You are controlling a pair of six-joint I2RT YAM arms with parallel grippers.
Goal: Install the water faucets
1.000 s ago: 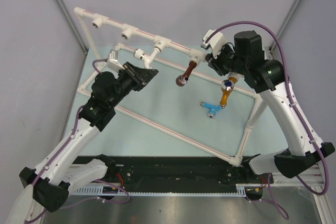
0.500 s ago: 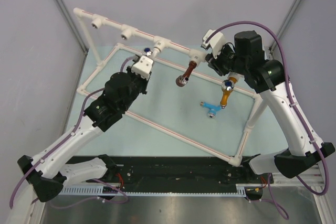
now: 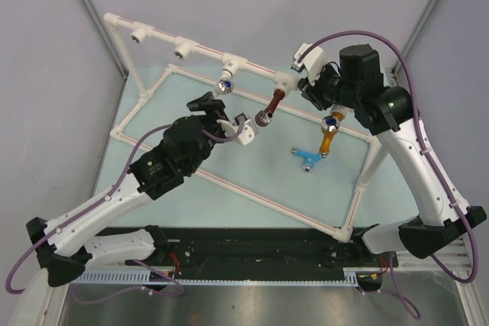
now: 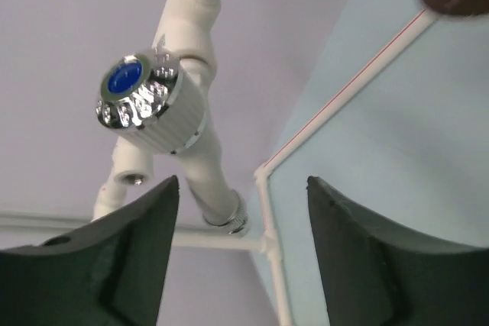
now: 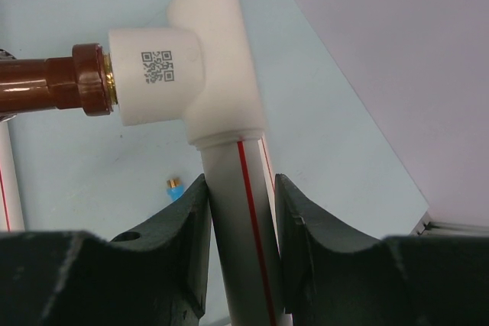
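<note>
The white faucet (image 3: pixel 226 82) with its chrome, blue-dotted cap (image 4: pixel 147 101) hangs from a tee socket (image 4: pixel 192 7) of the white pipe frame (image 3: pixel 153 91). My left gripper (image 3: pixel 219 113) (image 4: pixel 243 182) stands open just below it, touching nothing. The brown faucet (image 3: pixel 270 105) (image 5: pixel 67 83) sits in the neighbouring tee (image 5: pixel 200 75). My right gripper (image 3: pixel 309 82) (image 5: pixel 239 188) is shut on the red-striped top pipe (image 5: pixel 243 211) just beside that tee. The orange-yellow faucet (image 3: pixel 329 134) sits in another tee, and the light blue faucet (image 3: pixel 306 158) lies on the table inside the frame.
Two more tee sockets (image 3: pixel 181 51) face out along the top rail toward the left. The frame's low rectangle (image 3: pixel 252 192) rests on the pale green table, with grey walls behind. A black rail (image 3: pixel 252 250) runs along the near edge by the arm bases.
My left gripper has opened and let go of the white faucet at its tee. The right arm has not moved.
</note>
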